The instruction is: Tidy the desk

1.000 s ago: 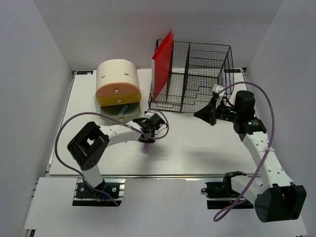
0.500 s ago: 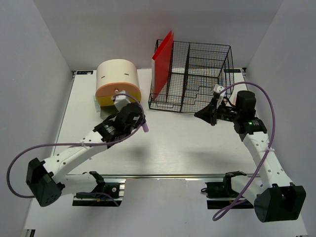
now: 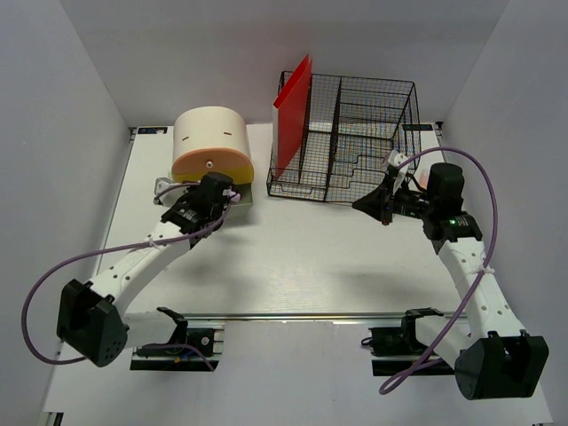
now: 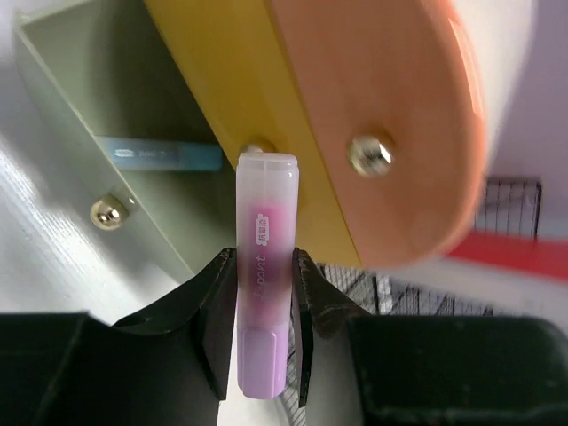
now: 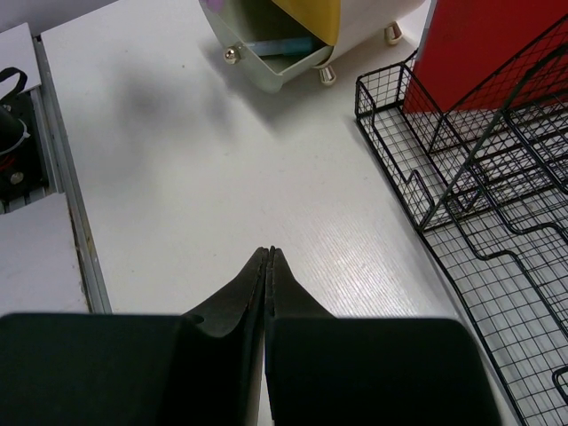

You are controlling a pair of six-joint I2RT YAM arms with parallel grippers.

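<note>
From above, the left gripper [image 3: 216,192] is at the front of the drawer box [image 3: 211,142] on the white desk [image 3: 302,266], but only the purple end of its load shows. The left wrist view shows it clamping a purple highlighter [image 4: 264,213] before the open drawer [image 4: 98,106]. The right gripper [image 5: 268,257] is closed on nothing, near the wire basket [image 3: 355,133].

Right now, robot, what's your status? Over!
Left tool shut on purple highlighter, tip at the open green drawer. Right tool shut, empty, above the desk beside wire basket. Blue item lies in drawer.
</note>
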